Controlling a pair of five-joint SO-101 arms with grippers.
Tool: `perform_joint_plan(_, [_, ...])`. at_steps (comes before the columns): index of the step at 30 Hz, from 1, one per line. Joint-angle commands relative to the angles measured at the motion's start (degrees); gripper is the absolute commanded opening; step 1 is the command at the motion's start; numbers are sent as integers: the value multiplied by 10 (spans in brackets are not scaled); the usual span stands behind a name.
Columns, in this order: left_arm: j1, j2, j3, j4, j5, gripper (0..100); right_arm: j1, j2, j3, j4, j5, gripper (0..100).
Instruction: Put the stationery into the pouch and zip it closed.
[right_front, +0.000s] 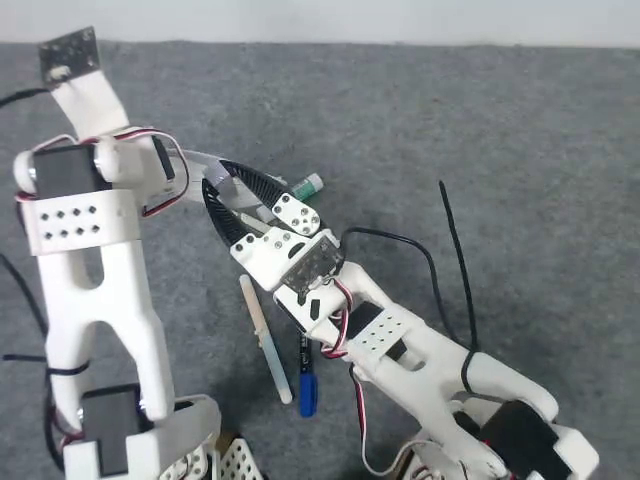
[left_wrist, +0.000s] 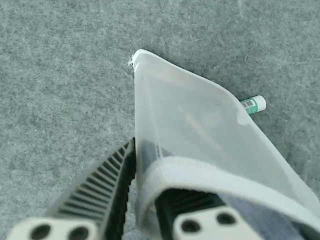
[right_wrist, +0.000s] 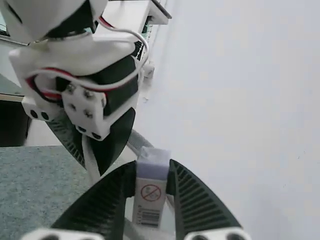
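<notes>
Loading step: we see the left gripper (left_wrist: 147, 165) clamped on the rim of the pouch (left_wrist: 200, 130) and the right gripper (right_wrist: 151, 169) pinching a small labelled stick (right_wrist: 150, 195) beside the pouch's mouth; next, we judge, it must enter and let go, with a white pen (right_front: 265, 335) and a blue pen (right_front: 306, 385) near the pouch left to load.

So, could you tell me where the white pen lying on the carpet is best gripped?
Probably mid-shaft, from straight above, closing across its narrow width: the white pen lies flat on the carpet, and the blue pen crowds the end nearer the arms' bases.
</notes>
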Motion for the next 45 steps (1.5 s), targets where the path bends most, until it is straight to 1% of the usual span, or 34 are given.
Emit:
perform_joint_plan(1, [1,-3,-3,-18,12,9,2,-4,11,-5,9,88])
perform_joint_plan(4, [0,-3,-3,-18,12,9,2,-4,18,-6,9,131])
perform_joint_plan(9, [0,-3,-3,-18,12,9,2,-19,25,-5,9,124])
perform_joint_plan(13, [1,-4,6,-25,12,9,2,-80,50,7,7,125])
perform_joint_plan(17, [0,-6,14,-33,12,9,3,-149,53,105,-7,125])
perform_joint_plan(21, [-1,-6,14,-33,12,9,7,-207,34,213,-76,125])
perform_joint_plan(27, [-21,-7,14,-33,12,9,44,-249,-42,415,-163,127])
perform_joint_plan(31, [-26,-7,14,-33,12,9,65,-241,-105,529,-208,127])
perform_joint_plan(34, [-28,-7,15,-33,12,9,80,-225,-145,591,-229,127])
perform_joint_plan(39, [-67,-7,15,-36,12,9,100,-180,-201,654,-251,128])
perform_joint_plan(45, [-119,-7,13,-36,12,9,103,-105,-284,756,-251,128])
